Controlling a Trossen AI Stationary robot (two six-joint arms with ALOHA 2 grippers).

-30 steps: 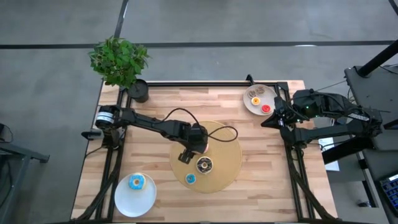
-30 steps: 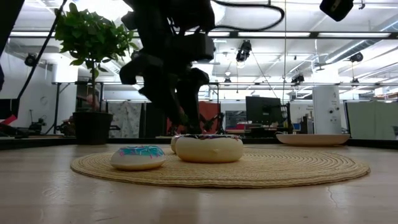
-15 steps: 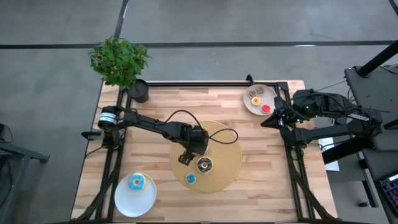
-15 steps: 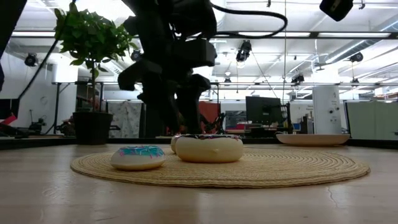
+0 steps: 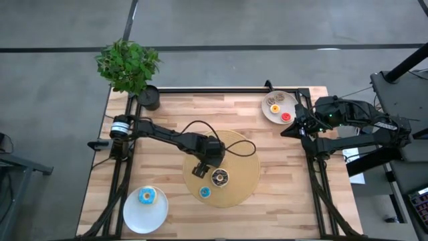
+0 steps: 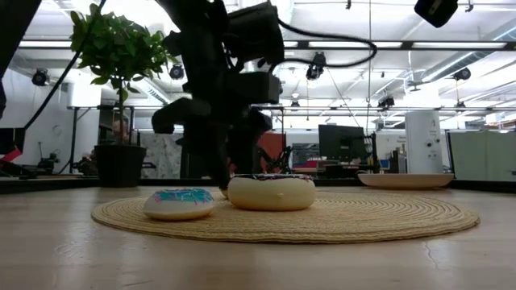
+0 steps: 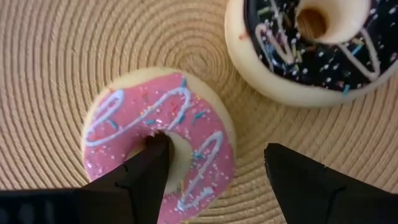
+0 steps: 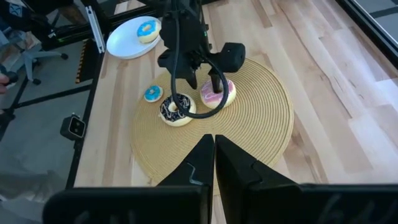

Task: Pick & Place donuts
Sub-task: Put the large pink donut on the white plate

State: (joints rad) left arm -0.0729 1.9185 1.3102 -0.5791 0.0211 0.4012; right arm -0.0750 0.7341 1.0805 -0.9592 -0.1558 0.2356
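On the wooden table [image 5: 281,174] lay a round woven mat [image 5: 244,171], taken here as the landmark. On the mat were three donuts: a pink donut [image 7: 161,140], a chocolate donut [image 7: 311,46] just beside it, and a small blue donut [image 5: 204,193] near the mat's edge. The left gripper [image 7: 214,177] was down on the pink donut with its fingers spread, one finger [image 7: 149,168] in the donut's hole and the other outside its rim; it did not clamp the donut yet. A white plate [image 5: 137,214], near the mat at the table's corner, held a light blue donut [image 5: 146,196]. A second white plate [image 5: 271,115], well apart from the mat at the opposite corner, held a red donut [image 5: 285,117] and three others. The right gripper [image 8: 214,155] waited near that second plate, its fingers pressed together. A potted plant [image 5: 129,67] stood at the table's far corner. Behind the table was a large hall with ceiling lights.
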